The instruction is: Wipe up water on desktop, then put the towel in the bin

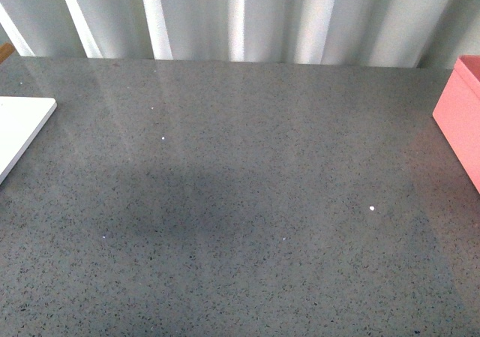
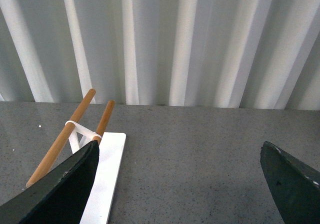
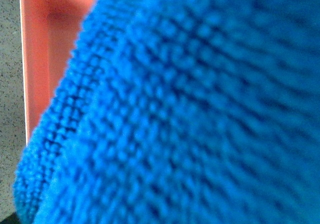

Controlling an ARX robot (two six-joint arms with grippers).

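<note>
Grey desktop (image 1: 240, 202) looks dry afaict, white board (image 1: 22, 127) far left, left gripper (image 2: 180, 151) wide open w/ nothing in it. Towel (image 3: 190, 114) fills the right wrist cam w/ the bin (image 3: 45, 44) just behind it; right gripper is hidden, can't tell its grip. Imo get the whole towel inside the walls before releasing, no corner draped over the rim.

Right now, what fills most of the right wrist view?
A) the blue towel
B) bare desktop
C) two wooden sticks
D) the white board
A: the blue towel covers nearly the whole view, with the pink bin showing behind it.
</note>
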